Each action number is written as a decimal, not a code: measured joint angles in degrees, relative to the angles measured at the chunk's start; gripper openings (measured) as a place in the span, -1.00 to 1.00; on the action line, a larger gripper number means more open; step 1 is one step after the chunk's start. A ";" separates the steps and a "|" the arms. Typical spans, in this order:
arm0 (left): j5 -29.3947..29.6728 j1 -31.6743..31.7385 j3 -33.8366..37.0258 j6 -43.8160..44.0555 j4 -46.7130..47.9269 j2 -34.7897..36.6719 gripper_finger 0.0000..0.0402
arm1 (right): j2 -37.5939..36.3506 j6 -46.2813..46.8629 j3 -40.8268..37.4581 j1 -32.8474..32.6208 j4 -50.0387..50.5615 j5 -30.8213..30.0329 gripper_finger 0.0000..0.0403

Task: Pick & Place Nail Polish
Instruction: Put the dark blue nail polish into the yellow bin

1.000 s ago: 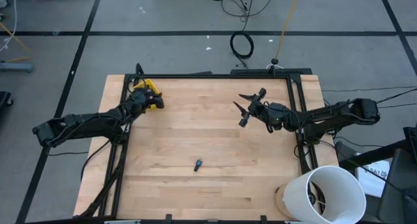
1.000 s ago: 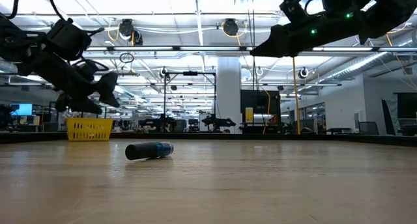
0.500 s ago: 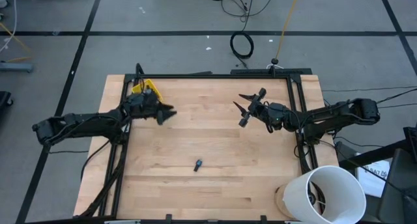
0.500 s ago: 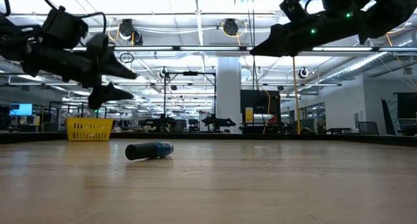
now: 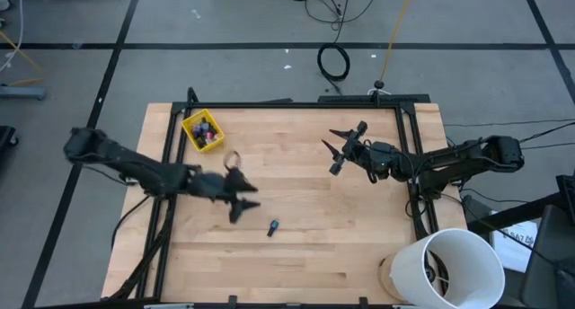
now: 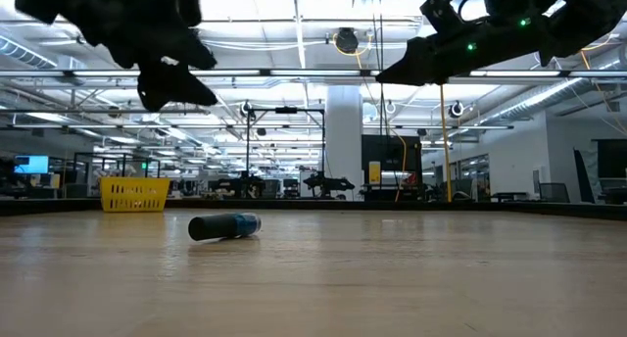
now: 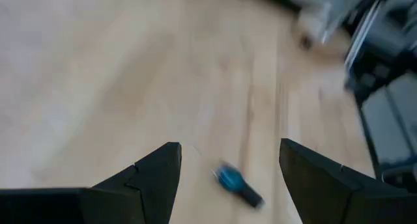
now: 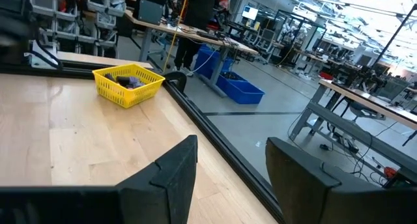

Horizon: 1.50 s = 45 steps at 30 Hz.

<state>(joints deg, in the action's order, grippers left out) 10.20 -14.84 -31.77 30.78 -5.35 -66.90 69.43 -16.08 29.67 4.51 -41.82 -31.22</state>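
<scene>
At your far left the yellow mesh bin (image 5: 202, 131) sits in the table's (image 5: 296, 255) back corner by the black edge rail. Your left gripper (image 5: 241, 196) hangs above bare, smooth wood, jaws apart and empty. Just beyond it lies the bottle (image 5: 272, 226) — a small blue cylinder on its side, dark cap toward the near-left, open board around it — while your right gripper (image 5: 340, 147) waits high near the right rail, jaws apart.

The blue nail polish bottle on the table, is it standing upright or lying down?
Lying down. The blue nail polish bottle rests lengthwise on the table, dark cap sideways; the high view shows it lying too.
</scene>
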 joint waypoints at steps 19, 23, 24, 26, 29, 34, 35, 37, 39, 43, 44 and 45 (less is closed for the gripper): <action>-5.59 -4.28 -42.62 17.80 42.75 -39.59 0.26 | 0.00 -1.07 0.00 -0.87 0.01 -0.22 -0.15; -11.94 -2.93 -43.32 20.68 42.79 -43.13 0.26 | 0.00 -1.09 0.00 -0.85 0.02 -0.24 -0.15; -13.94 -2.48 -43.32 21.15 42.95 -43.96 0.26 | 0.00 -1.09 0.00 -0.85 0.00 -0.24 -0.15; -16.76 -1.84 -43.32 21.75 43.00 -45.25 0.26 | 0.00 -1.16 0.00 -0.83 0.02 -0.24 -0.15; -17.82 -1.20 -43.44 21.64 43.48 -47.04 0.26 | 0.00 -1.57 0.00 -0.83 0.00 -0.24 -0.15; -16.47 -0.91 -43.63 21.99 49.89 -47.64 0.26 | 0.00 -1.57 0.00 -0.83 0.02 -0.24 -0.15; -15.22 -0.88 -43.58 21.89 51.13 -47.62 0.26 | 0.00 -1.57 0.00 -0.83 0.01 -0.24 -0.15; -12.50 -0.84 -43.47 21.10 53.60 -47.75 0.26 | 0.00 -1.56 0.00 -0.83 0.02 -0.24 -0.15; -11.78 -0.82 -43.45 19.76 54.25 -47.75 0.26 | 0.00 -1.32 0.00 -0.83 0.00 -0.24 -0.15; -10.18 -0.91 -43.43 14.48 53.19 -47.75 0.26 | 0.00 -1.22 0.00 -0.83 0.02 -0.24 -0.15; -10.04 -0.89 -43.41 11.62 52.63 -47.77 0.26 | 0.00 -1.19 0.00 -0.83 0.03 -0.24 -0.15; -9.78 -0.89 -43.38 8.11 52.01 -47.77 0.26 | 0.00 -1.16 0.00 -0.83 0.03 -0.24 -0.15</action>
<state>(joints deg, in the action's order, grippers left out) 0.42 -15.73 -75.15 38.89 46.65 -114.67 69.43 -17.23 29.67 3.68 -41.79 -31.46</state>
